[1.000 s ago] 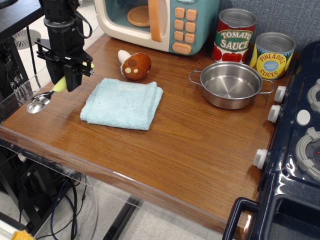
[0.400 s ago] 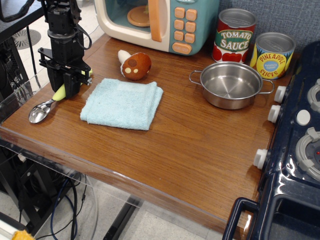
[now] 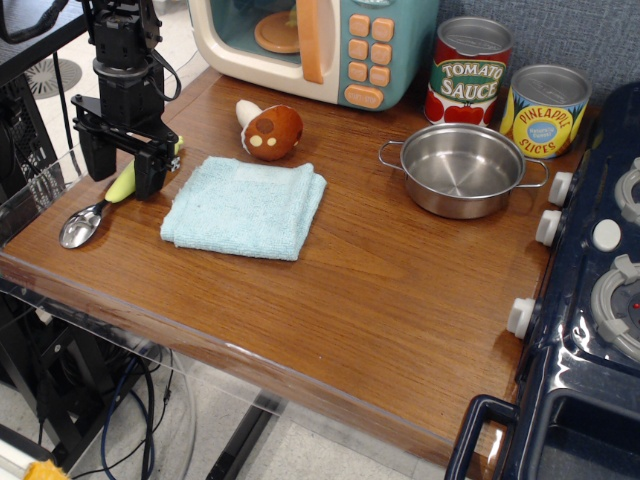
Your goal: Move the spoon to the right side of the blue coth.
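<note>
The spoon [image 3: 80, 226] lies on the wooden table, left of the blue cloth [image 3: 245, 207], with its shiny bowl toward the front-left edge. Its lime-yellow handle points up and back between my fingers. My gripper [image 3: 122, 176] stands upright over the handle end with its jaws spread, one black finger [image 3: 95, 160] on each side of the handle. The handle's tip is partly hidden by the gripper. The cloth lies flat and folded just to the right of the gripper.
A brown and white toy mushroom [image 3: 268, 130] lies behind the cloth. A steel pot [image 3: 462, 170] stands to the right, with two cans [image 3: 468, 72] behind it. A toy microwave [image 3: 315, 45] is at the back. A toy stove [image 3: 600, 290] borders the right edge.
The gripper came down with the spoon until its bowl rested on the table. The jaws have since spread apart and let go of the handle.
</note>
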### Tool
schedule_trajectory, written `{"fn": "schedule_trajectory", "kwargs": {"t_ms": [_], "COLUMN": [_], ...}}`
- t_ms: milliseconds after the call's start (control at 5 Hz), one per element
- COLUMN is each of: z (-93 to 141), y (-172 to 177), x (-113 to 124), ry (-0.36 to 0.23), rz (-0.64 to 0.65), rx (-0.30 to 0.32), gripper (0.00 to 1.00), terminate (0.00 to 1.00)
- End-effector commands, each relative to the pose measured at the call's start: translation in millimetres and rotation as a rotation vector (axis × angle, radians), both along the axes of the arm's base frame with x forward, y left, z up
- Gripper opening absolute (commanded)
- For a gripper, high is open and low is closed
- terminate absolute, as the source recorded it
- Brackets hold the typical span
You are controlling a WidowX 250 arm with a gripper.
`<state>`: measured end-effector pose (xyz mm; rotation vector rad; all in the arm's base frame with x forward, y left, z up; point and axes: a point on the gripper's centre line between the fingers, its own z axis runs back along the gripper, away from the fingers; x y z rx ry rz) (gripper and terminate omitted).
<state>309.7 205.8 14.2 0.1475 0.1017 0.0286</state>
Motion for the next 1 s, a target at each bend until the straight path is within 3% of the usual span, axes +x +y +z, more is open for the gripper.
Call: {"fn": "schedule_trajectory", "kwargs": {"t_ms": [0,200,600,800], "z": [55.9,79.6,79.6,79.6], "y": [-4.7,-5.2,-5.2,-5.2], "x": [-1.5,-2.1,-2.1,-2.1], "ry": [-0.09,-0.147,-0.147,-0.147], "rz": [0.002,0.018,0.018,0.018], "rx": [0.059,0.072,0.072,0.072], "gripper": [1.0,1.0,1.0,1.0], "terminate": [0.0,0.0,0.0,1.0]}}
